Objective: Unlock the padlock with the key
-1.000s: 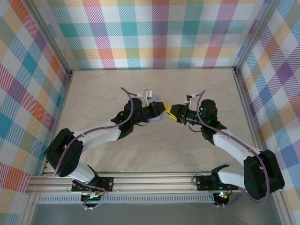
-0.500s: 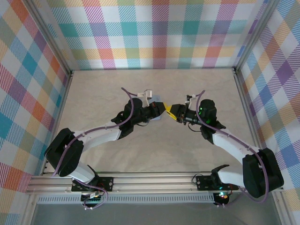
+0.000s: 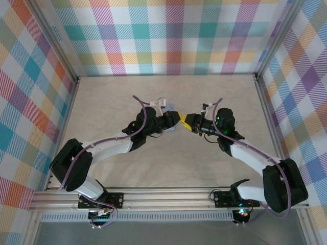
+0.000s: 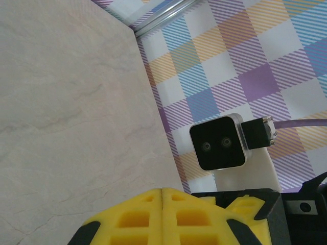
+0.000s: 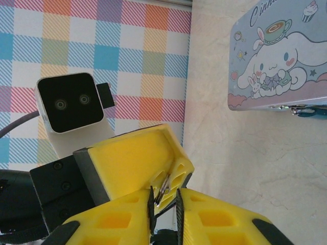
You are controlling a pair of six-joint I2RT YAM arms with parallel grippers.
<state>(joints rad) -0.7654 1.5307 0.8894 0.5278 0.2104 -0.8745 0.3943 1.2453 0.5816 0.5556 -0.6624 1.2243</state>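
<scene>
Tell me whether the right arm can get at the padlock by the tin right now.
Probably yes: the padlock shows at the edge of the tin, with bare table between it and the right gripper, though a small metal ring sits between its fingers.

Left tool (image 3: 177,119) closed, tip beside right tool (image 3: 185,121).

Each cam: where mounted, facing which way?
Top external: above, behind the bases, looking down at the table; both arms, left gripper and right gripper nearly tip to tip.
Left wrist: faces the right wrist camera; own yellow fingers at bottom.
Right wrist: faces the left wrist camera and tin; own fingers at bottom.
Shared: each wrist view shows the other's camera.
</scene>
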